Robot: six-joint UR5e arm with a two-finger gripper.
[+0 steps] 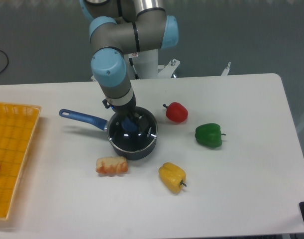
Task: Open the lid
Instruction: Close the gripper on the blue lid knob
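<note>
The glass lid [134, 135] lies flat on the dark saucepan [142, 149], whose blue handle [82, 118] points left. The lid's blue knob [129, 126] sits at its centre. My gripper [130, 121] points straight down onto the knob, its dark fingers [138, 117] standing on either side of it. The wrist hides most of the fingers, so the width of the gap does not show. The lid's rim rests level on the pan.
A red pepper [176, 112] lies just right of the pan, a green pepper [209, 135] further right, a yellow pepper [172, 177] in front. A piece of food [112, 166] lies near the pan's front left. A yellow basket [10, 159] is at the left edge.
</note>
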